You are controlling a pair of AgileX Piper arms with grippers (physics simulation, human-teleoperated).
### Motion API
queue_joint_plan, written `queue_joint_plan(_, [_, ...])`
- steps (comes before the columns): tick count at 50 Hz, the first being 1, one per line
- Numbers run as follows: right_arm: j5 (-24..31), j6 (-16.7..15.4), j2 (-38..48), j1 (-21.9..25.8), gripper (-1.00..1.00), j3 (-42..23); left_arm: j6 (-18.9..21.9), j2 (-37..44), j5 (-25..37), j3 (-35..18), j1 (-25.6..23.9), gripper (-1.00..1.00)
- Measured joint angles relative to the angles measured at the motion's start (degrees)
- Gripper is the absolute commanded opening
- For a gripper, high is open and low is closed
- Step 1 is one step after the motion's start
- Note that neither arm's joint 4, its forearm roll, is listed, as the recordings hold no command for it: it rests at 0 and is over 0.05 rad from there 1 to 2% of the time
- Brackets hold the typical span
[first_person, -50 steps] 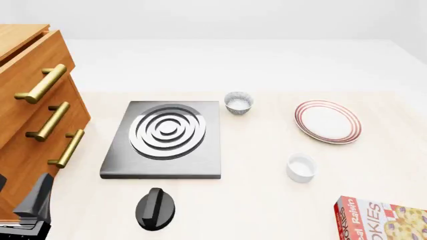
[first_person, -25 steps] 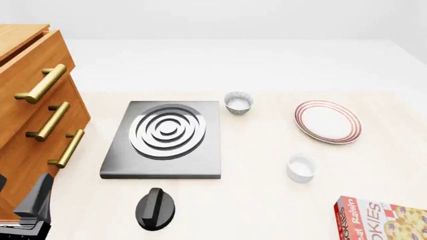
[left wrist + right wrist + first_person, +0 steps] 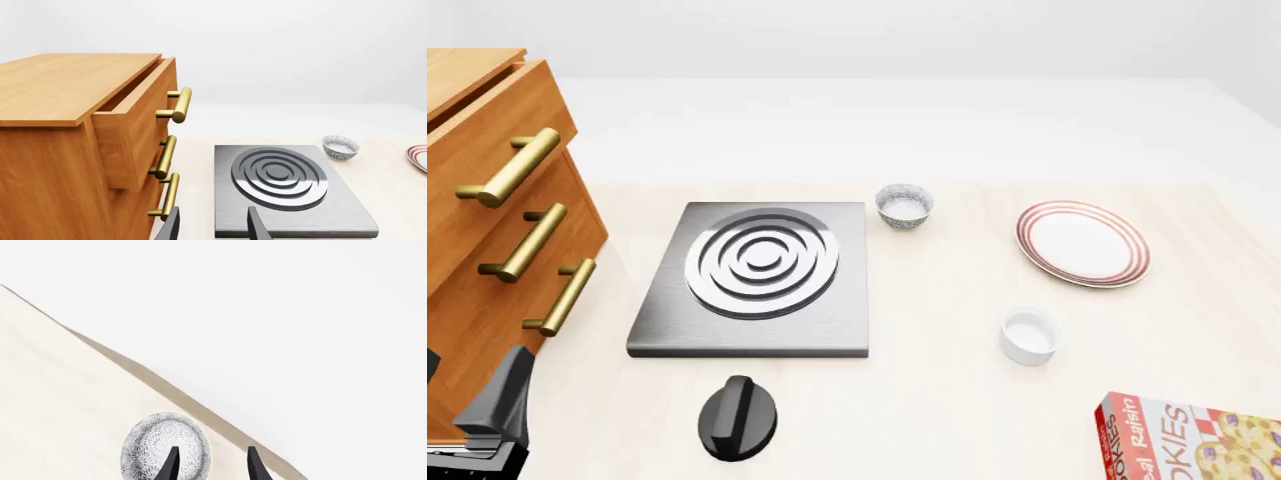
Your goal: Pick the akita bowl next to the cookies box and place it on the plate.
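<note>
**A:** Where's the bowl (image 3: 157,442)?

**B:** The right wrist view has it. It sits on the worktop (image 3: 53,390) close to the worktop's edge, with its rim and speckled inside showing. The right claw (image 3: 212,451) is right at it with its fingers apart. One finger overlaps the bowl in the picture and the other is off to the side. I can't tell whether anything touches.

**A:** And the box and plate?

**B:** In the front view the box (image 3: 1188,440) is cut off at the lower right corner. The plate (image 3: 1081,243) lies at right of centre, well apart from the box. A white cup (image 3: 1029,335) stands between them.

**A:** There's a speckled bowl up there too.

**B:** Yes, the other bowl (image 3: 904,205) is above centre, just beside the upper right corner of the stove (image 3: 758,275). A black knob (image 3: 737,418) lies below the stove.

**A:** And the left claw?

**B:** The left claw (image 3: 212,225) has its fingers apart and holds nothing. It is at the front view's lower left, next to the drawers (image 3: 481,200), whose top drawer is pulled out a little.
</note>
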Motion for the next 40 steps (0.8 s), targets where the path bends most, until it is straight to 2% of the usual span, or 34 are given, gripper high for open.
queue_joint_plan(32, [-3.99,-1.59,6.73,1.07,1.00,0.78,0.00,0.00,0.00,0.00,0.00,1.00])
queue_joint_plan(33, [-4.02,-1.57,6.75,1.10,-1.00,0.76,0.00,0.00,0.00,0.00,0.00,1.00])
queue_joint_plan(40, [-4.23,-1.26,6.20,1.53,-1.00,0.45,0.00,0.00,0.00,0.00,0.00,1.00])
